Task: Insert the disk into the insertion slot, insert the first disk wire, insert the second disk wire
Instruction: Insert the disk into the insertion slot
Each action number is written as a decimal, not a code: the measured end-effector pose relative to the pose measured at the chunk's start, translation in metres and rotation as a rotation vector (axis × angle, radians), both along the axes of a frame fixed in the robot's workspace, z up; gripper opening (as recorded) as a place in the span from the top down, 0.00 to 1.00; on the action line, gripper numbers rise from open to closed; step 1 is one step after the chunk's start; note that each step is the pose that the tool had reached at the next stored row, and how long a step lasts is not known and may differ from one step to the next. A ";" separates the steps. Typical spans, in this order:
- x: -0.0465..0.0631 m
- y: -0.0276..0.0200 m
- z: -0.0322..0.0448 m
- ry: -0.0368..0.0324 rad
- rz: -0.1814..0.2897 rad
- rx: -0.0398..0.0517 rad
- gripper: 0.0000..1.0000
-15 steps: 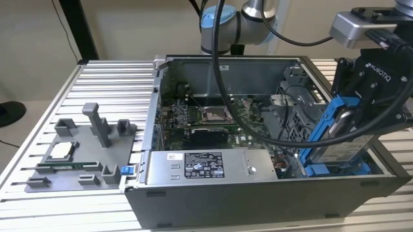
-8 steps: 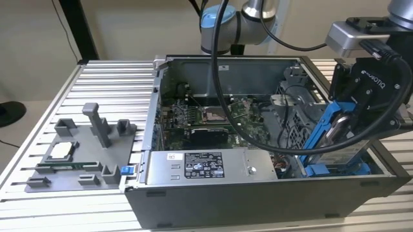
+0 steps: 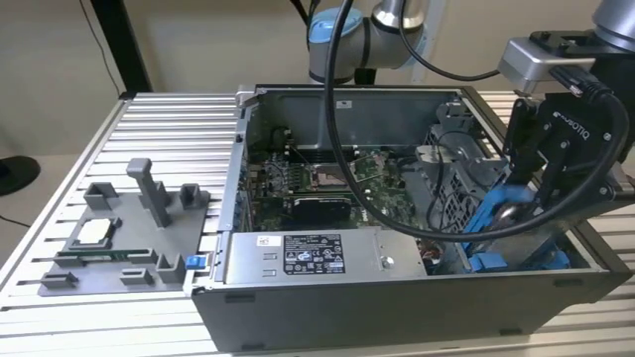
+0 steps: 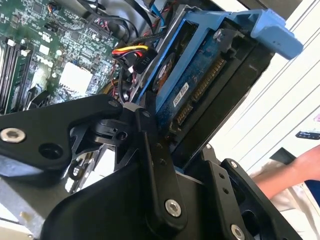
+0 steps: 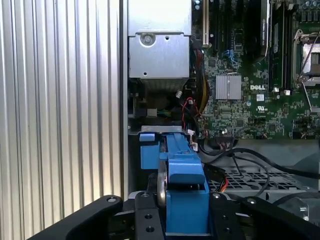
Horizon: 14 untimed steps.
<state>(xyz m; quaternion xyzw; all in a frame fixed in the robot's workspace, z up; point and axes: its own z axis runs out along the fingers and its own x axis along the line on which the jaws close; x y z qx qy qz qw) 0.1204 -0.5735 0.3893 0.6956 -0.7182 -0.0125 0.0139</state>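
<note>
At the front corner of the open computer case [image 3: 397, 312], on the exterior view's right, the disk [image 3: 493, 212] hangs tilted in its blue frame, its lower end down among the blue rails of the insertion slot [image 3: 488, 262] but not seated. The tool [image 5: 182, 202] is clamped on the disk, a finger on each side of the frame in the first wrist view. By my reading the first step is only partly done. In the second wrist view the disk's connector edge [image 4: 200, 90] is bare, and a plug with yellow, red and black wires [image 4: 135, 52] lies loose just beside it, so neither wire looks inserted. The grey power-supply box [image 3: 308, 256] sits near the slot. The case stands on the slatted counter [image 3: 169, 126], and a person's arm [image 4: 295, 172] shows beyond it.
</note>
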 end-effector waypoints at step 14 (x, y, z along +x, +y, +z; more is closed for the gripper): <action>0.001 0.0001 -0.0006 0.0000 0.000 0.0006 0.00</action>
